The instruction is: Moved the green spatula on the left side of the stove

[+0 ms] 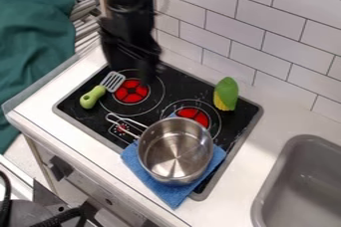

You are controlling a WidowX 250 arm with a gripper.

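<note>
The black gripper [141, 66] hangs from the top of the camera view over the back left part of the stove [93, 115]. Below and to its left lies the green spatula [92, 96], its green handle toward the stove's left front edge and its grey slotted head at the rim of the left red burner [131, 91]. A gap separates the gripper from the spatula.
A steel pot [174, 154] stands on a blue cloth [160, 187] at the stove's front right, its handle pointing left. A green and yellow toy corn [226, 94] is at the back right. A grey sink [303, 186] lies right, a tiled wall [226, 27] behind.
</note>
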